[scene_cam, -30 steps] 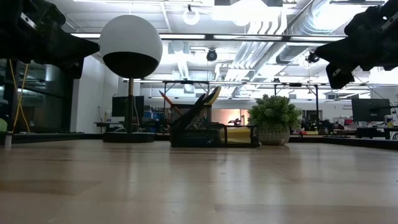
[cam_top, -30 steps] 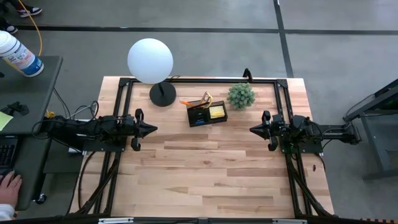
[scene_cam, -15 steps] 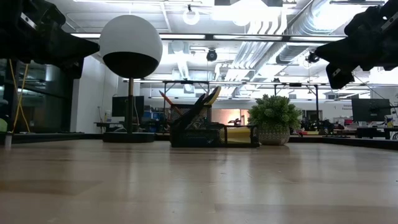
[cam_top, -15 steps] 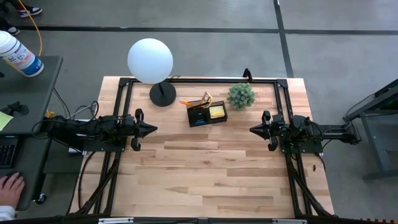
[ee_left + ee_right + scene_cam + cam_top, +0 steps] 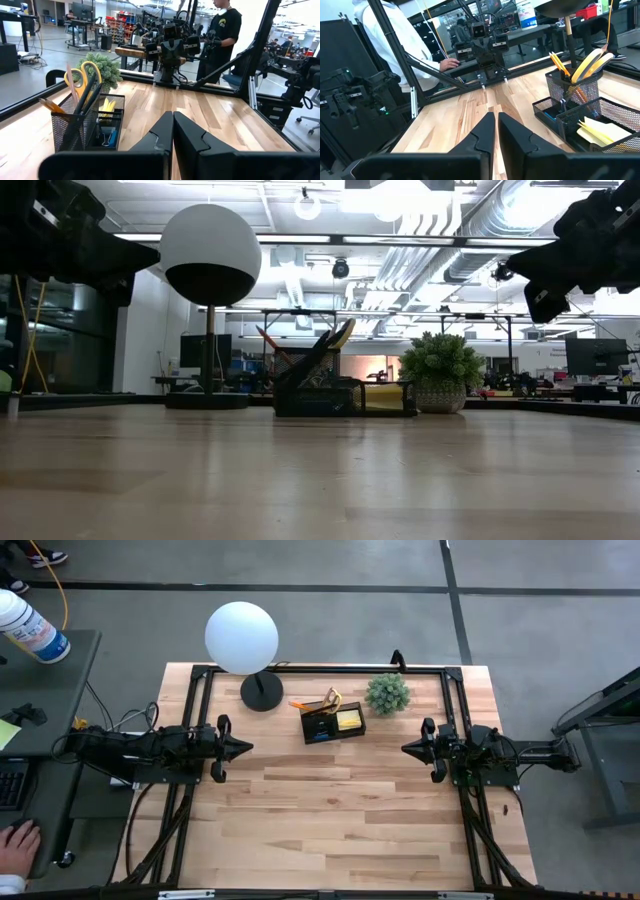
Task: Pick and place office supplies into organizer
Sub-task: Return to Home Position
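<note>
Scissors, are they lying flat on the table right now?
No, the yellow-handled scissors stand handles-up in the mesh cup of the black organizer, beside the pencils.

1. Legible text, numbers, brands or signs: none in any view.
2. White bottle (image 5: 30,628) on the side desk, high view: blue label, print too small to read.
3. Person's black shirt (image 5: 223,25), left wrist view: small yellow chest mark, not legible.
</note>
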{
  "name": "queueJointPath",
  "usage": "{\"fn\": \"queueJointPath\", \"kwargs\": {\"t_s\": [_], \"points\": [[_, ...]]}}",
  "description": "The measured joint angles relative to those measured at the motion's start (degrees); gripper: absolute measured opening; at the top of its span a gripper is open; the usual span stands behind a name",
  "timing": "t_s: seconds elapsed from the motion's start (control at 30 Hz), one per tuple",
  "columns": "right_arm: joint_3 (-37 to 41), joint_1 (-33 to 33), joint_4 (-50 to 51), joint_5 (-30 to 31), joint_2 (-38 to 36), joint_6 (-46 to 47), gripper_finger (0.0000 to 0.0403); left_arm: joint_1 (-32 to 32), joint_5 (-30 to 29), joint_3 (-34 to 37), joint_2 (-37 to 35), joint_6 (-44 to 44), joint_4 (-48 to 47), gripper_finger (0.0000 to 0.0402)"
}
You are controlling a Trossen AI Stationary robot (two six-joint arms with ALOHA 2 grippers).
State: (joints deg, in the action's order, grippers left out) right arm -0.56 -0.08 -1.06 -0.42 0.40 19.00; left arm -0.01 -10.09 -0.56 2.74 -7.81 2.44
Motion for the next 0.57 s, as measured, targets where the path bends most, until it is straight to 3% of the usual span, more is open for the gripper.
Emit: {"fn": "queueJointPath", "kwargs": {"t_s": [0.57], "points": [[0.00,0.01,0.00,-0.01,0.00,0.00,0.0023,0.01,-0.01,0.00,0.00,0.00,0.00,0.0001]]}}
